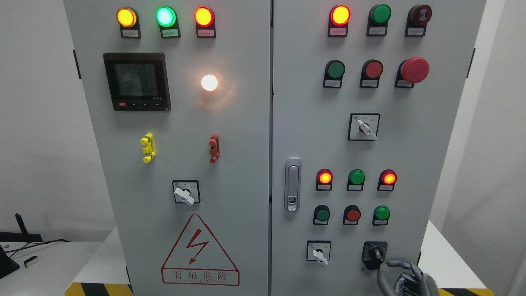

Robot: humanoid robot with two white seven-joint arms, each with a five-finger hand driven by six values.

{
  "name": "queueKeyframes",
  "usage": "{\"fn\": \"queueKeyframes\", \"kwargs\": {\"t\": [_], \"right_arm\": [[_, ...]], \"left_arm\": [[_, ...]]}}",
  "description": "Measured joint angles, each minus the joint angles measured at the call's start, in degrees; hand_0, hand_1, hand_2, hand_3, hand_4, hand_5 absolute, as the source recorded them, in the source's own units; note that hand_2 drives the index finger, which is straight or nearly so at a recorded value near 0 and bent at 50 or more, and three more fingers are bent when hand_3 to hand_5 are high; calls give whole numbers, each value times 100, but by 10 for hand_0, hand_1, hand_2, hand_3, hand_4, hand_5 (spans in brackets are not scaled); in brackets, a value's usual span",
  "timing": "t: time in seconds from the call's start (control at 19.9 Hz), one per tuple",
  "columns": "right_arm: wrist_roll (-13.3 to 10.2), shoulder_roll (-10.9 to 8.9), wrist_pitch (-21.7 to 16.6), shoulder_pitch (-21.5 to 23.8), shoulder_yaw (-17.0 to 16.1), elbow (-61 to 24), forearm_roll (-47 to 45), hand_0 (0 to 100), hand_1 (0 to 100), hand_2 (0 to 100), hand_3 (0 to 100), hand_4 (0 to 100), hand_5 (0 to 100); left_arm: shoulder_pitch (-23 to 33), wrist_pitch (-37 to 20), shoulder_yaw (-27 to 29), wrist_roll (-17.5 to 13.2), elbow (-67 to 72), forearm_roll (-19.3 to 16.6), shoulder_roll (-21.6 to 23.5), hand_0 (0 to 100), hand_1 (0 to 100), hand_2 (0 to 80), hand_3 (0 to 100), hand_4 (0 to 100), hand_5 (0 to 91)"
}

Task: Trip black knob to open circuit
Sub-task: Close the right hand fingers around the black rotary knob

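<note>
Head view: a grey two-door electrical cabinet [230,164] is seen front-on, and the black knob [374,253] is mounted at the bottom right of its right door, set in a black square plate. Just left of the black knob a white selector switch [318,251] is fitted; above the knob three small buttons [352,214] are ranged in a row — green, red, green — and above those a row of indicator lamps [356,177], the outer two lit red. Well above the knob a red mushroom button [414,70] is mounted. The right robot hand [404,279] is seen just below and to the right of the black knob, its fingers loosely curled and parted, nothing being held; one fingertip [390,263] is raised close beside the knob, but whether contact is made cannot be told. Far left of the knob, on the left door, a red-bordered warning triangle [200,253] is fixed
</note>
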Motion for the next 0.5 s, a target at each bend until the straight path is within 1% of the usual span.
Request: {"fn": "queueKeyframes", "kwargs": {"t": [0.5], "right_arm": [[0, 0, 0, -7, 46, 5, -5, 385, 680, 444, 962, 1000, 1000]], "left_arm": [[1, 0, 0, 0, 0, 0, 1, 120, 389, 0, 0, 0, 0]]}}
